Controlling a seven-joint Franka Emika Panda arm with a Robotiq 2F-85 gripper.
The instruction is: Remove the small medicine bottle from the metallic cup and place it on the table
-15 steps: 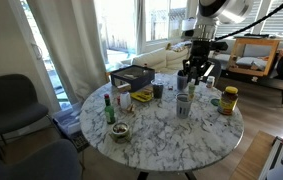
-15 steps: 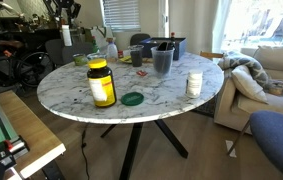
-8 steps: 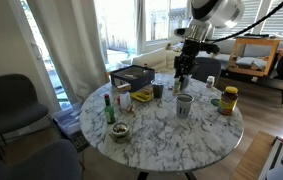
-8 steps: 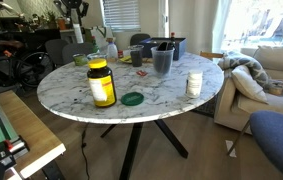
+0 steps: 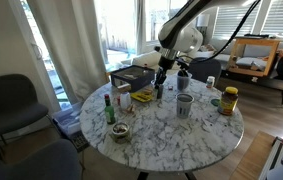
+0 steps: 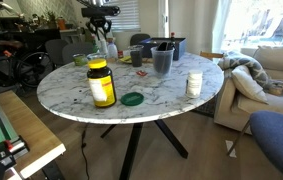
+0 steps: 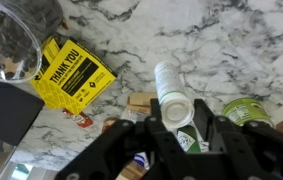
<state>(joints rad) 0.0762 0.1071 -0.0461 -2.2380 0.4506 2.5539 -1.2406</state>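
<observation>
My gripper (image 7: 178, 118) is shut on the small white medicine bottle (image 7: 167, 82), which sticks out from between the fingers above the marble table (image 7: 236, 40). In both exterior views the gripper (image 5: 162, 76) (image 6: 102, 28) hangs over the table's far side, away from the metallic cup (image 5: 184, 104) (image 6: 162, 59). The cup stands upright on the table (image 5: 171, 138) (image 6: 71, 92), to the right of the gripper in an exterior view.
A yellow-capped jar (image 5: 228, 100) (image 6: 101, 84), a white bottle (image 6: 194, 84), a green lid (image 6: 132, 98) (image 7: 247, 112), a green bottle (image 5: 108, 108), a black box (image 5: 131, 76) and a yellow card (image 7: 73, 72) lie on the table. Chairs stand around it.
The gripper came lower with the bottle and swung left across the table, away from the cup.
</observation>
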